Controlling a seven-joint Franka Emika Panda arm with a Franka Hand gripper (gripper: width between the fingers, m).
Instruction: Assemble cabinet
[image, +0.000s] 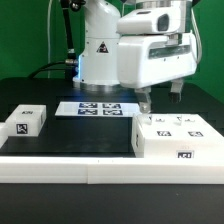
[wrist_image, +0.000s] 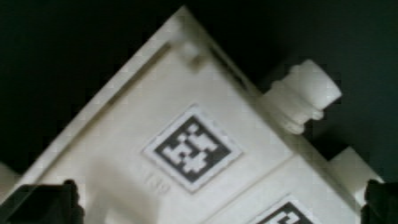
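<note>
The cabinet (image: 178, 136) is the big white box with square tags on its top and front, at the front on the exterior view's right. My gripper (image: 162, 103) hangs just above its back edge, jaws wide apart and holding nothing. In the wrist view the cabinet (wrist_image: 178, 110) fills the frame as a tagged corner pointing away. A short white peg (wrist_image: 302, 95) sticks out of its side. My gripper (wrist_image: 210, 205) has one dark fingertip (wrist_image: 36, 202) at each lower edge of that frame, with the cabinet's top below and between them.
A small white block with two tags (image: 25, 122) lies at the exterior view's left. The marker board (image: 97, 108) lies flat in front of the robot's base (image: 95, 55). A white ledge (image: 70, 168) runs along the table's front.
</note>
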